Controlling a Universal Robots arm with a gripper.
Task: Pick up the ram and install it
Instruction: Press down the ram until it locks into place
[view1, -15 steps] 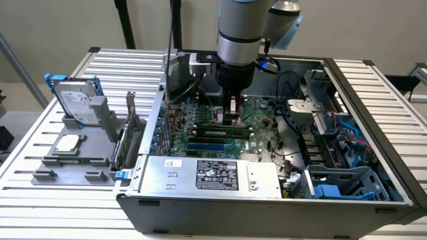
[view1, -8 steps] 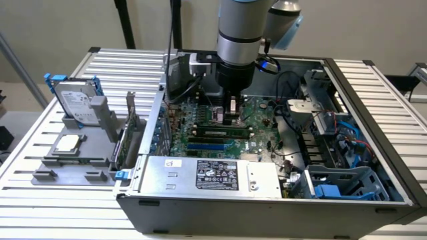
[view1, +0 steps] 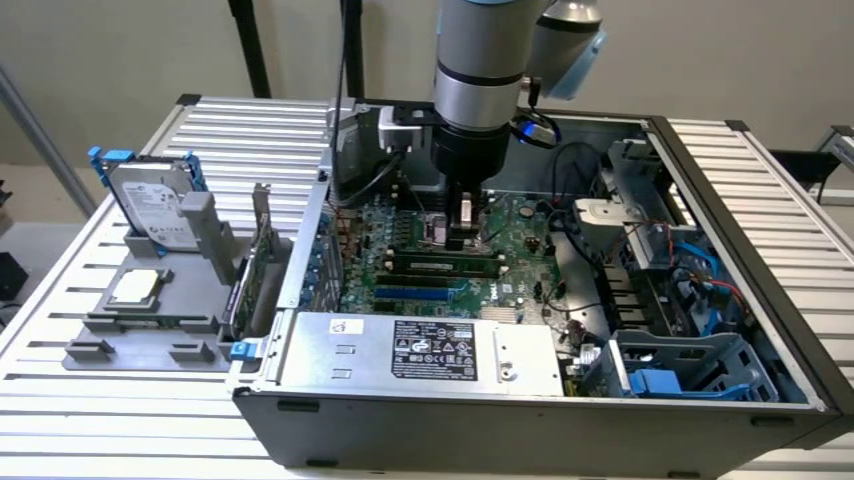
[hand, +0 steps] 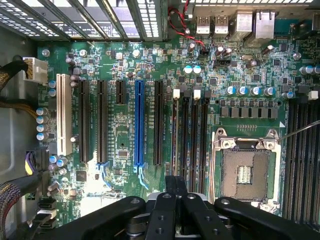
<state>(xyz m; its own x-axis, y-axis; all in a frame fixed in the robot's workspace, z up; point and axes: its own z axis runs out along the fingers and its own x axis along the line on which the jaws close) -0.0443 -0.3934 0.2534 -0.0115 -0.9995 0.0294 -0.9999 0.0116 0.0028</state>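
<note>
The ram (view1: 447, 266), a long thin green stick, stands on edge in a memory slot of the motherboard (view1: 527, 275) inside the open computer case. In the wrist view it is a thin edge in the memory slot (hand: 175, 135) closest to the blue slot (hand: 139, 125). My gripper (view1: 463, 238) points straight down over the memory slots at one end of the stick. Its black fingers (hand: 176, 186) are shut together with nothing between them. I cannot tell whether the fingertips touch the stick.
A grey fixture (view1: 94, 350) at the exterior view's left holds a hard drive with blue rails (view1: 147, 205), an expansion card (view1: 254, 270) and a square chip (view1: 134, 288). The power supply (view1: 427, 350), drive cage (view1: 694, 365) and cables (view1: 667, 280) crowd the case. The empty processor socket (hand: 245, 170) lies beside the memory slots.
</note>
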